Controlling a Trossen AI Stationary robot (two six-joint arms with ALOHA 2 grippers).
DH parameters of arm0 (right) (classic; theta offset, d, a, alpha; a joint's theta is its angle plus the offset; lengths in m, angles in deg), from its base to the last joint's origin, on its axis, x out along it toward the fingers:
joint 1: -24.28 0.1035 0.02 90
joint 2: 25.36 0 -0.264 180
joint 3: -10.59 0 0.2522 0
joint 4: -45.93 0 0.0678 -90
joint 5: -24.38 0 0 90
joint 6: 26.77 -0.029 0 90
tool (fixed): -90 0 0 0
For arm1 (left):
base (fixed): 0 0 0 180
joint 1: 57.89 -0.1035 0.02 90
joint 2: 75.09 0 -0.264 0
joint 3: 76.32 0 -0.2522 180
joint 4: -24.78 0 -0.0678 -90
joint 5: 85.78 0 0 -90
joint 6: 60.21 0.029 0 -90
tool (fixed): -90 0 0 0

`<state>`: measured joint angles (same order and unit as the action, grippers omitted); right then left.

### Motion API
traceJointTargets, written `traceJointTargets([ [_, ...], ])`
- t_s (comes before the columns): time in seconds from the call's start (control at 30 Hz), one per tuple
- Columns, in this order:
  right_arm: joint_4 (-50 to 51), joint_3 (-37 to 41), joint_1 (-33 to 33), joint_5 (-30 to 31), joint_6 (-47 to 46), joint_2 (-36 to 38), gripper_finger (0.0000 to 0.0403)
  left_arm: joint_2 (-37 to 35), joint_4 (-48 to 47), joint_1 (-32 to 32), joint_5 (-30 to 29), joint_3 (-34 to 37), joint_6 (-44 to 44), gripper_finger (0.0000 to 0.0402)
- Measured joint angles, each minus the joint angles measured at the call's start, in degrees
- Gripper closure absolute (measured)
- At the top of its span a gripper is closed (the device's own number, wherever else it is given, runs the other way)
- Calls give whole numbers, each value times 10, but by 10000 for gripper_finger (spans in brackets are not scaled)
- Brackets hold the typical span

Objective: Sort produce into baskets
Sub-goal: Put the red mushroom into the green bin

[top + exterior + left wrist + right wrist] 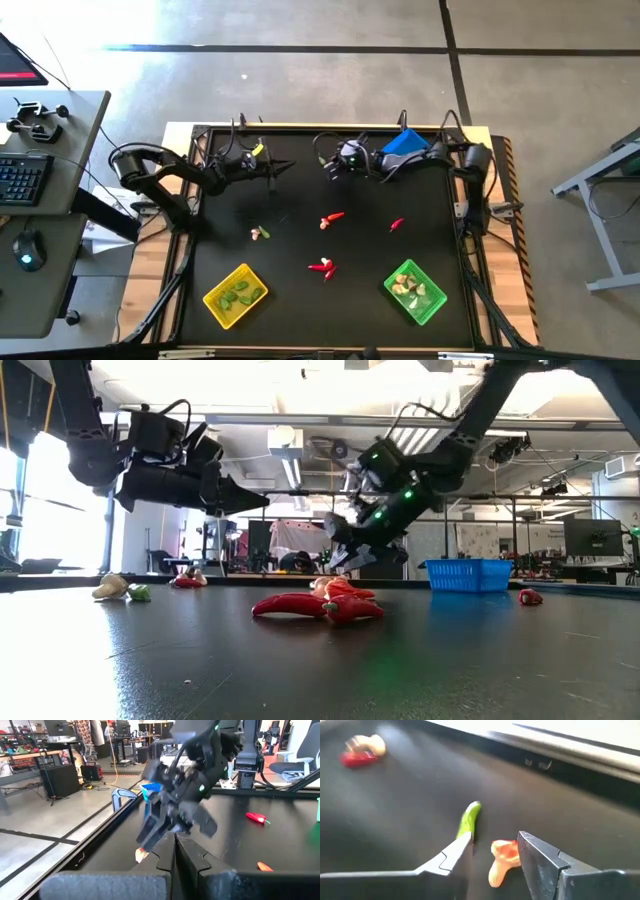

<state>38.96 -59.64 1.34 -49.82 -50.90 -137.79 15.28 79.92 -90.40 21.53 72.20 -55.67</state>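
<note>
- Right end effector hangs at the far middle of the tabletop, fingers apart, a whitish-pink bulb between them and a green pod just beside one finger.
- Left end effector is closed and empty at the far left.
- Yellow basket holds green pods; green basket holds pale bulbs; blue basket sits at the far edge.
- Red chilies lie mid-tabletop.
</note>
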Motion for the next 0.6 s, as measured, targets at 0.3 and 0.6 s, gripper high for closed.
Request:
traceJointTargets([
  [0.3,88,-61,0,33,0,-44,262,0,-15,0,2,0,0,402],
  [0.6,143,-62,2,36,2,-41,366,0,-19,0,2,0,0,402],
])
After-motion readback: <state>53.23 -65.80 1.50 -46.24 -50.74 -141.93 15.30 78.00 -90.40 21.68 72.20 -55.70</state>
